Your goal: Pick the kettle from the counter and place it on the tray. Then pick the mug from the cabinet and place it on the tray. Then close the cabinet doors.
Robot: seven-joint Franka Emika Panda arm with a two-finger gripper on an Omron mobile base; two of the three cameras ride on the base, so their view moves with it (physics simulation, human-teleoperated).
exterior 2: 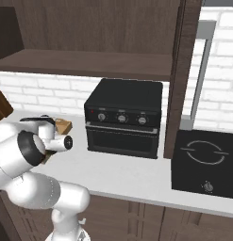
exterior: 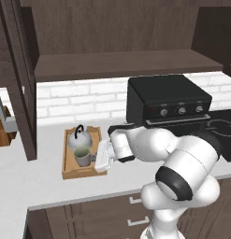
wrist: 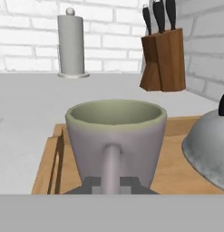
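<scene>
The mug (wrist: 115,138) is sitting upright in the tray (exterior: 70,172), its loop handle pointing straight back at the hand, and the jaws (wrist: 111,185) are clamping together on that handle at its lower end. From the left base view the mug (exterior: 83,156) is occupying the near part of the tray, with the kettle (exterior: 79,138) standing just behind it in the far part; the two are close, though I cannot tell if they are touching. In the hand view the kettle (wrist: 208,145) is showing as a silvery dome just beside the mug. The tray is lying on the white desk (exterior: 23,177), below the cabinet (exterior: 126,63), whose shelf is lying bare and whose doors are standing open: one door (exterior: 21,79) at the left, the other (exterior 2: 181,75) at the right beside a black oven (exterior 2: 123,117). Farther along the desk a knife block (wrist: 163,59) and a paper roll (wrist: 71,43) are standing against the brick wall.
</scene>
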